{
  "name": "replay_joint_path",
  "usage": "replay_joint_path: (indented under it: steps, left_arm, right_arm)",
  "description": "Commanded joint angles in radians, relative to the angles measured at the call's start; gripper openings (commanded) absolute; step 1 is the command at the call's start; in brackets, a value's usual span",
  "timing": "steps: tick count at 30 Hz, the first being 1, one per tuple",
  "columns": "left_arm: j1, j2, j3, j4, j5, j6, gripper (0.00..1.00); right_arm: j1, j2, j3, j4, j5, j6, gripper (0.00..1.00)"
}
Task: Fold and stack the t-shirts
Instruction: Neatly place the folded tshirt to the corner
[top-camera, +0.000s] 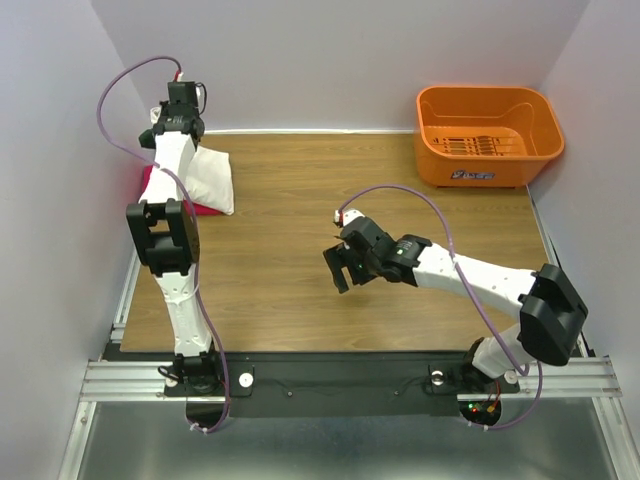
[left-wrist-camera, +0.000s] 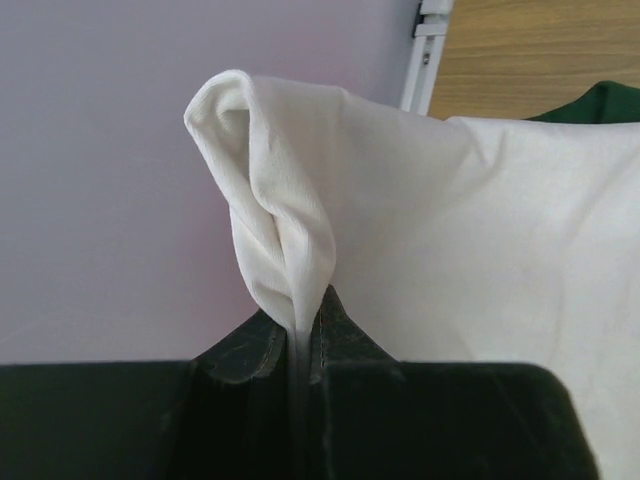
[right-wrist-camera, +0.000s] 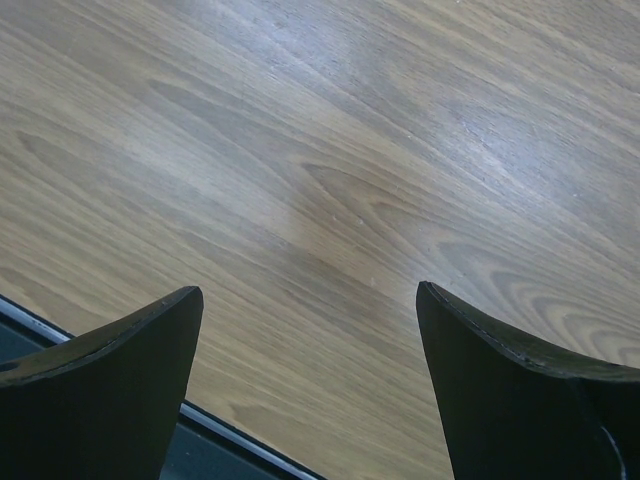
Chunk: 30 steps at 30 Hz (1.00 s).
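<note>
Your left gripper (left-wrist-camera: 300, 322) is clamped tight on a pinched fold of the white t-shirt (left-wrist-camera: 480, 250), and the cloth bunches up just above the closed jaws. A sliver of its dark green sleeve (left-wrist-camera: 600, 100) shows at the far edge. From above, that shirt sits folded at the far left corner of the table (top-camera: 300, 200), lying on the pink-red t-shirt (top-camera: 149, 186) (only a red edge peeks out beneath it). Your right gripper (right-wrist-camera: 308, 292) hangs over bare wood mid-table, jaws spread wide with nothing between them. The orange basket (top-camera: 440, 160) stands at the far right corner, well apart from both shirts.
</note>
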Motion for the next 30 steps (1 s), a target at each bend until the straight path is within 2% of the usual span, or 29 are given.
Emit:
replay_joint_path:
  steps: [1, 2, 3, 4, 5, 6, 7, 8, 9, 12, 17, 20, 21, 24, 27, 29, 30]
  left_arm:
    - [0.035, 0.03, -0.018, 0.107, -0.151, 0.044, 0.06]
    - [0.036, 0.042, -0.014, 0.102, -0.142, 0.043, 0.07]
    - [0.038, 0.059, -0.011, 0.105, -0.135, 0.034, 0.18]
    - [0.038, 0.066, -0.012, 0.11, -0.132, 0.029, 0.22]
    - [0.04, 0.075, -0.015, 0.113, -0.118, 0.023, 0.3]
    - [0.038, 0.075, -0.015, 0.113, -0.118, 0.015, 0.3]
    - [0.038, 0.082, -0.021, 0.13, -0.133, 0.009, 0.42]
    - [0.038, 0.084, -0.023, 0.133, -0.148, -0.001, 0.48]
    - [0.038, 0.084, -0.023, 0.142, -0.182, -0.006, 0.61]
    - [0.038, 0.058, -0.02, 0.148, -0.202, -0.038, 0.74]
    - [0.014, -0.026, 0.005, 0.118, -0.205, -0.145, 0.8]
    - [-0.025, -0.106, 0.012, 0.043, -0.149, -0.29, 0.8]
    - [-0.035, -0.132, 0.008, 0.024, -0.091, -0.323, 0.81]
    - [-0.107, -0.265, -0.078, -0.034, -0.012, -0.451, 0.8]
    - [-0.203, -0.499, -0.312, -0.03, 0.033, -0.538, 0.8]
    - [-0.273, -0.603, -0.406, -0.037, 0.042, -0.58, 0.8]
    - [-0.287, -0.711, -0.494, -0.046, 0.065, -0.633, 0.8]
  right_arm:
    - [0.012, 0.03, 0.032, 0.002, 0.012, 0.016, 0.93]
    - [0.012, 0.036, 0.033, 0.002, 0.009, 0.016, 0.93]
    - [0.012, 0.047, 0.038, 0.002, 0.004, 0.013, 0.93]
    - [0.01, 0.052, 0.038, 0.002, 0.006, 0.013, 0.93]
    - [0.01, 0.058, 0.038, 0.001, 0.007, 0.009, 0.93]
    - [0.012, 0.058, 0.036, 0.002, 0.007, 0.012, 0.93]
    - [0.01, 0.059, 0.035, 0.002, 0.012, 0.012, 0.93]
    - [0.01, 0.058, 0.032, 0.002, 0.013, 0.015, 0.93]
    - [0.01, 0.056, 0.03, 0.002, 0.018, 0.018, 0.93]
    - [0.01, 0.032, 0.012, 0.002, 0.038, 0.03, 0.93]
    - [0.01, -0.043, -0.028, 0.002, 0.121, 0.05, 0.94]
    - [0.01, -0.091, -0.063, 0.001, 0.242, 0.084, 1.0]
    - [0.009, -0.132, -0.071, -0.005, 0.316, 0.103, 1.0]
    - [-0.004, -0.201, -0.086, -0.062, 0.452, 0.169, 1.0]
    - [-0.06, -0.302, -0.074, -0.141, 0.594, 0.219, 1.0]
    - [-0.114, -0.384, -0.051, -0.188, 0.633, 0.242, 1.0]
    - [-0.128, -0.411, -0.043, -0.223, 0.654, 0.252, 1.0]
